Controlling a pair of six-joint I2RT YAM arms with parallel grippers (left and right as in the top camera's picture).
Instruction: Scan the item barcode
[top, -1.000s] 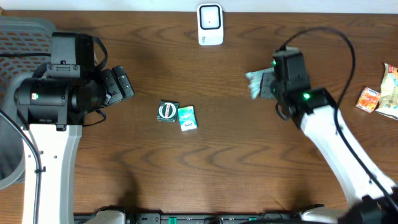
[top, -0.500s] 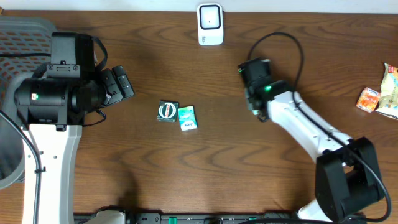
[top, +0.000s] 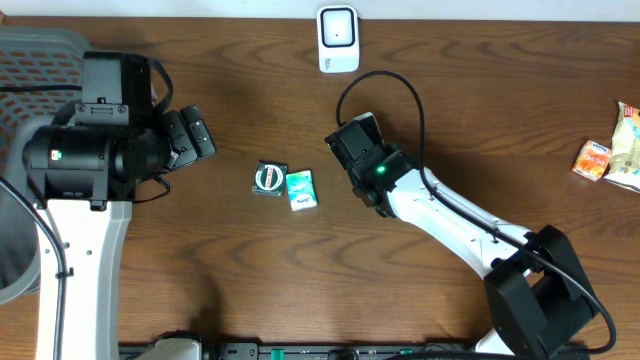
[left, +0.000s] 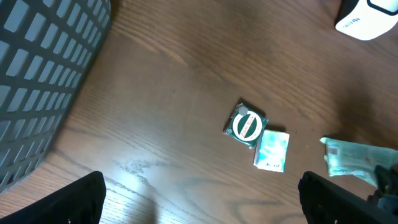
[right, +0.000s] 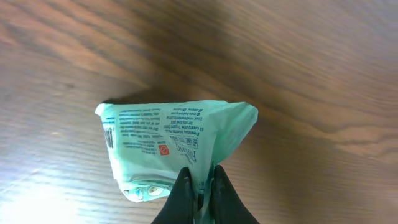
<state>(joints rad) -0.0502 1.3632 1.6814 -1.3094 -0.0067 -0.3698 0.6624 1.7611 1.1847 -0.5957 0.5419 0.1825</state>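
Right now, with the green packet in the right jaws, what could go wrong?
The right jaws pinch only a thin edge of the packet; it could slip out.
The packet is crumpled, so its barcode may not read at the scanner.
The teal pack lies close to the right arm and could get knocked.

dark wood grain is being shown by the surface (top: 210, 280), smooth, semi-gloss; a light patch is being reflected off it in the left wrist view. mint-green packet (right: 174, 140): thin crinkled plastic film, slight sheen, being pinched by the matt black right pincer (right: 200, 182). basket (left: 43, 81): grey matt plastic grid. scanner (top: 338, 40): smooth white plastic, glossy.
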